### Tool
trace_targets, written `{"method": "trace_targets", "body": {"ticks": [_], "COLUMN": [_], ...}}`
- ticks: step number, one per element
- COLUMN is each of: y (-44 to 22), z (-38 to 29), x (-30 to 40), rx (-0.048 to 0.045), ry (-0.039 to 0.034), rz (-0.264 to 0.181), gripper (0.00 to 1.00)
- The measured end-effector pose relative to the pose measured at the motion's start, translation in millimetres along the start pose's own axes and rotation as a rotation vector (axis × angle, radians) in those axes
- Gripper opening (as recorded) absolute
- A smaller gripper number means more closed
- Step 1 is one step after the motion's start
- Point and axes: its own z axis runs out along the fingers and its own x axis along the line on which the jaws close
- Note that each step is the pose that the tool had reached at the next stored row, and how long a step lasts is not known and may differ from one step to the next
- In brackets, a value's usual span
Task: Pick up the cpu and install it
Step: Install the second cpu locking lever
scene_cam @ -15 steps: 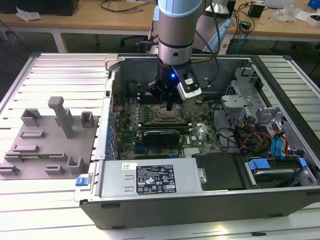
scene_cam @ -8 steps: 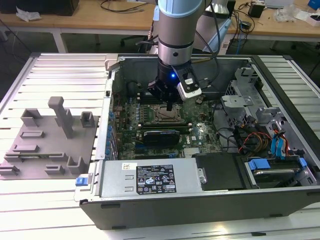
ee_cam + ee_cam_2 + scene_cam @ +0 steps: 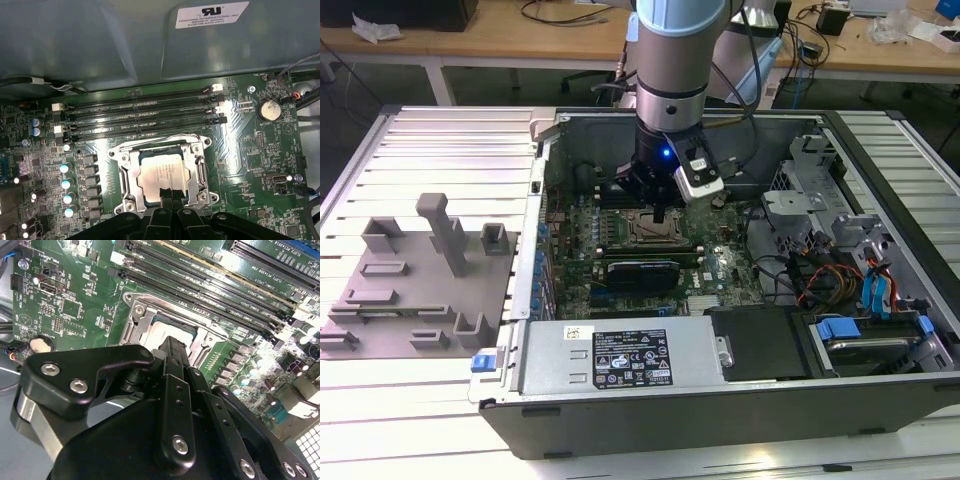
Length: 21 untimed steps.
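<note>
The cpu (image 3: 162,172), a small silver square, lies flat inside the metal socket frame (image 3: 123,172) of the green motherboard (image 3: 250,150). My gripper (image 3: 167,193) hangs just over the cpu's edge, its two black fingers pressed together with nothing seen between them. In the second wrist view the same fingertips (image 3: 173,345) point down at the cpu (image 3: 167,332), which they partly hide. The exterior view has the gripper (image 3: 661,213) inside the open computer case, directly above the socket frame (image 3: 650,233).
A grey holder plate (image 3: 410,290) with upright posts lies at the exterior view's left, outside the case. A long black expansion card (image 3: 642,270) stands just in front of the socket. Memory slots (image 3: 140,117) run beside it. Power supply (image 3: 620,358) and drive bays (image 3: 865,300) crowd the case.
</note>
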Motion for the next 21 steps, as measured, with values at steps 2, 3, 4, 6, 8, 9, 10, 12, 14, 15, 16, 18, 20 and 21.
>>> {"method": "trace_targets", "body": {"ticks": [2,3,4,6,8,9,10,12,14,15,16,18,20,21], "y": [-0.7,-1.5,-2.3,-3.5,-4.5,-4.9,-5.2,-6.1,-7.2,-8.2,-8.7,-9.4,-9.9,-10.1], "z": [0.0,0.0,-0.1,-0.1,-0.1,-0.2,-0.2,-0.2,-0.3,-0.3,-0.3,-0.4,-0.4,-0.4], "x": [-0.1,-0.2,-0.3,-0.4,-0.6,-0.6,-0.7,-0.8,-0.9,-1.1,-1.1,-1.2,-1.3,-1.3], "rx": [0.0,-0.0001,-0.0001,-0.0002,-0.0001,-0.0001,-0.0001,-0.0002,-0.0001,-0.0001,-0.0001,-0.0001,-0.0001,-0.0001], "ry": [0.0,0.0,-0.0001,-0.0001,-0.0001,0.0,-0.0001,-0.0001,0.0,-0.0001,-0.0001,-0.0001,-0.0001,0.0], "rz": [0.0,0.0,0.0,0.0,0.0,0.0,0.0,0.0,0.0,0.0,0.0,0.0,0.0,0.0], "gripper": [0.11,0.11,0.11,0.11,0.11,0.11,0.11,0.11,0.11,0.11,0.11,0.11,0.11,0.11]}}
